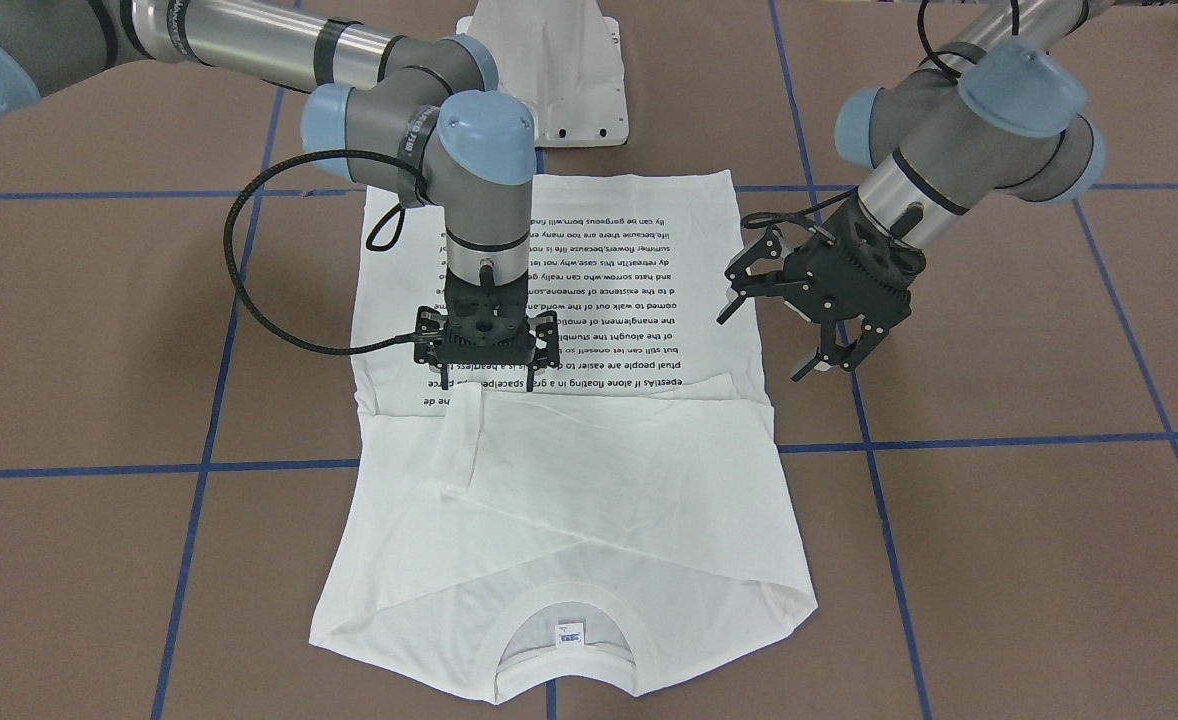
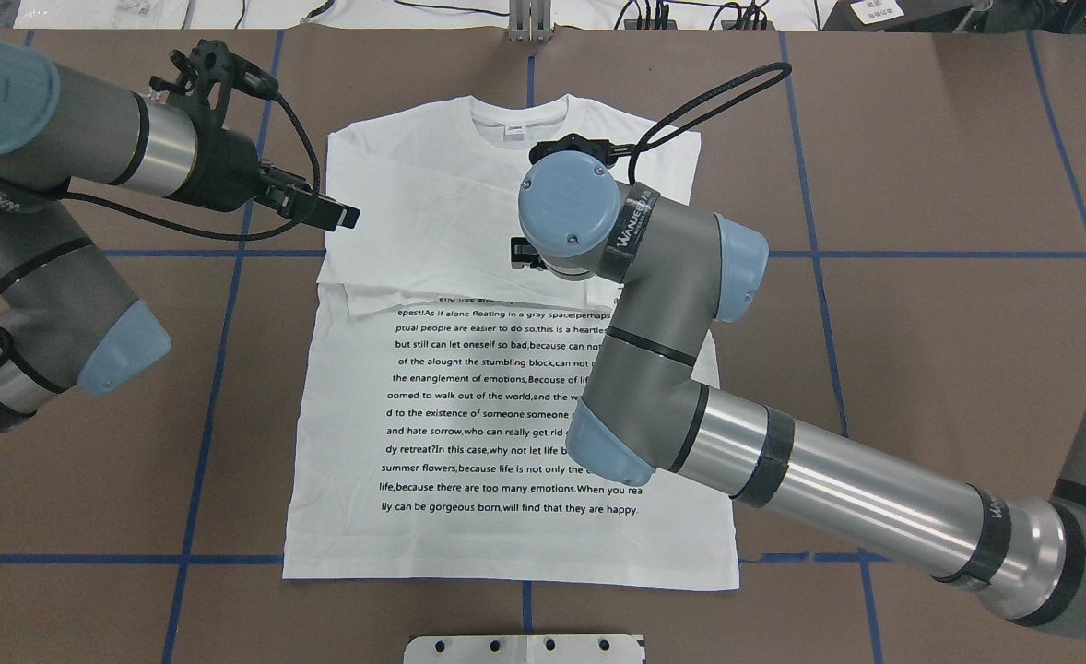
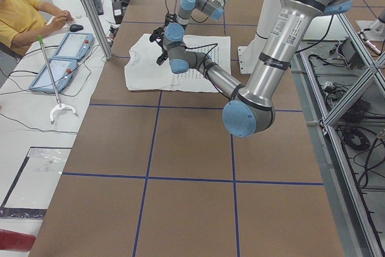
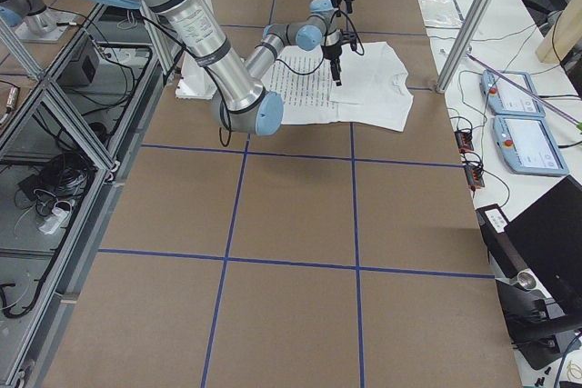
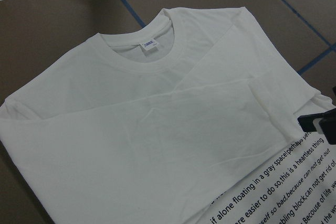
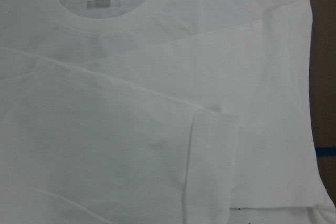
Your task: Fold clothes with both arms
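Sleeves [image 1: 459, 440] lying crossed on white T-shirt [image 1: 599, 480]; right gripper [image 1: 489, 378] hovering over cuff, left gripper [image 1: 779, 340] beside shirt edge, both w/ fingers spread, empty. Next, prob.: gripping shirt near middle for body fold.

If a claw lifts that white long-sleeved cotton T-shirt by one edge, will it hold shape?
Probably not: the white cotton T-shirt lies limp and creased, so it would droop. Pushed, the thin cloth would likely bunch, not slide.
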